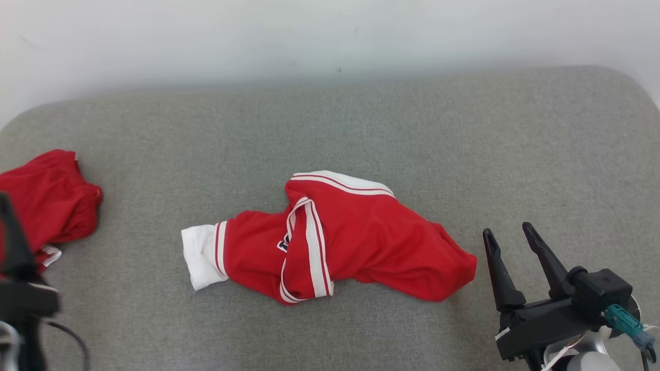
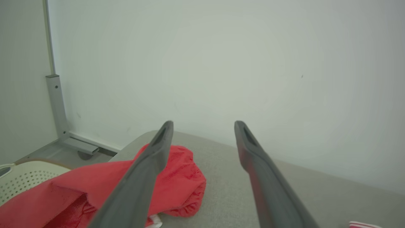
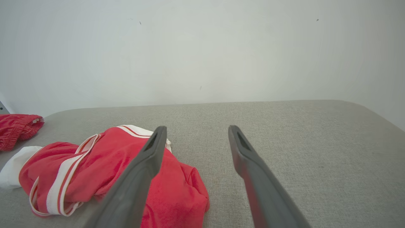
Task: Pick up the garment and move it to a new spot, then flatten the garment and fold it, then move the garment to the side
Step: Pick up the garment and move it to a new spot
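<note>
Noted right hand (image 1: 507,229) nearest, low at the right of the head view: fingers spread, nothing between them, parked just beside the right end of the garment (image 1: 340,242) and not touching it. Noted left hand (image 2: 205,124) likewise spread and empty in its own wrist view, above a second red garment (image 1: 49,198) at the left edge of the desk (image 1: 464,129); blurred and dark in the head view.

Found the garment mid-desk, towards the front: red jersey knit with white-and-red striped trim, one white cuff poking out at the left, crumpled and twisted over itself. Judged light and limp, with no stiffness; likely to sag and swing once lifted, and to drag rather than slide on the grey fabric cover. Not fragile. Thin knit probably slippery between smooth fingers, so advisable to pinch a doubled fold or a banded hem, not a single layer. Best holds, as judged: the raised lump at the right end for the right hand, the striped band near the middle for the left.

Beyond, bare grey cover to the rounded back edge, then pale wall (image 1: 330,36). Perforated basket (image 2: 25,177) seen off the desk's left end.
</note>
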Robot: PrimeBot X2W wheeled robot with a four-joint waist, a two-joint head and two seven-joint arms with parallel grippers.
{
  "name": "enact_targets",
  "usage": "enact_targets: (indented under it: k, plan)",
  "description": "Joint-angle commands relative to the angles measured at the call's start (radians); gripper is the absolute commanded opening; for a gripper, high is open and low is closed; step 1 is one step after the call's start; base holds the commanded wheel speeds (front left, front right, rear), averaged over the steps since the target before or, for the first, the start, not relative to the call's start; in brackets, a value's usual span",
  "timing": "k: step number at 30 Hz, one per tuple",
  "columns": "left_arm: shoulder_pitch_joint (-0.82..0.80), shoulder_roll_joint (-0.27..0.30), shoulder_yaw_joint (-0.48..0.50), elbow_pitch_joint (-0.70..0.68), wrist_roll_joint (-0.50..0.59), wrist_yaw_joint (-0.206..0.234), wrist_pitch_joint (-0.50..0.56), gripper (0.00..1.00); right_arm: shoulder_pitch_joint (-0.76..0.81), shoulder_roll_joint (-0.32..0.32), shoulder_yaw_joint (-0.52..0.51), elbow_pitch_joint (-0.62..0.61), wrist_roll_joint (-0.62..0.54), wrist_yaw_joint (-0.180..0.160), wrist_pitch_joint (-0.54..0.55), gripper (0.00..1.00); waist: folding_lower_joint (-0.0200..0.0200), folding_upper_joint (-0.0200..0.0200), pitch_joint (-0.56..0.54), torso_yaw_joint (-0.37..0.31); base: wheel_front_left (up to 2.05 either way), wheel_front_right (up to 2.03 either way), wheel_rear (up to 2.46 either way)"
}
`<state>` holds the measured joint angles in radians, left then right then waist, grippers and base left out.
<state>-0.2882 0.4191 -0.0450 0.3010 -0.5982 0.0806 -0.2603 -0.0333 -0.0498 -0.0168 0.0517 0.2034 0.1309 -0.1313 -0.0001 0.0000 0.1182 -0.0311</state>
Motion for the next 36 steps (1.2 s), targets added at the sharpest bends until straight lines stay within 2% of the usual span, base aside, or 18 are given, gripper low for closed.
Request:
enact_targets:
  k: [1,9,12,16,23,36]
  plan:
    - [0.023,-0.011,-0.001,-0.029,0.003,0.002,-0.004,1.00,0.003,-0.002,-0.006,-0.004,-0.011,0.000,0.003,1.00,0.0001,0.0000,-0.019,0.013,0.00,0.00,0.00]
    - [0.195,-0.094,-0.099,-0.240,0.058,0.041,0.005,1.00,0.026,-0.002,-0.005,-0.012,-0.023,0.000,0.014,1.00,0.0001,0.0000,-0.075,0.022,0.00,0.00,0.00]
    - [0.232,-0.124,-0.132,-0.264,0.056,0.021,0.001,1.00,0.040,-0.002,-0.005,-0.011,-0.029,0.000,0.007,1.00,0.0001,0.0000,-0.104,0.019,0.00,0.00,0.00]
    - [0.243,-0.129,-0.178,-0.236,0.108,0.010,-0.001,1.00,0.050,-0.002,-0.002,-0.003,-0.029,0.000,0.006,1.00,0.0001,0.0000,-0.127,0.016,0.00,0.00,0.00]
    - [0.222,-0.114,-0.244,-0.170,0.208,0.037,-0.002,1.00,0.061,-0.002,0.000,0.002,-0.049,0.000,0.003,1.00,0.0001,0.0000,-0.154,0.000,0.00,0.00,0.00]
    - [0.270,-0.113,-0.239,-0.132,0.171,0.050,0.027,1.00,0.131,-0.002,0.003,-0.038,-0.032,0.000,0.018,1.00,0.0001,0.0000,-0.182,-0.010,0.00,0.00,0.00]
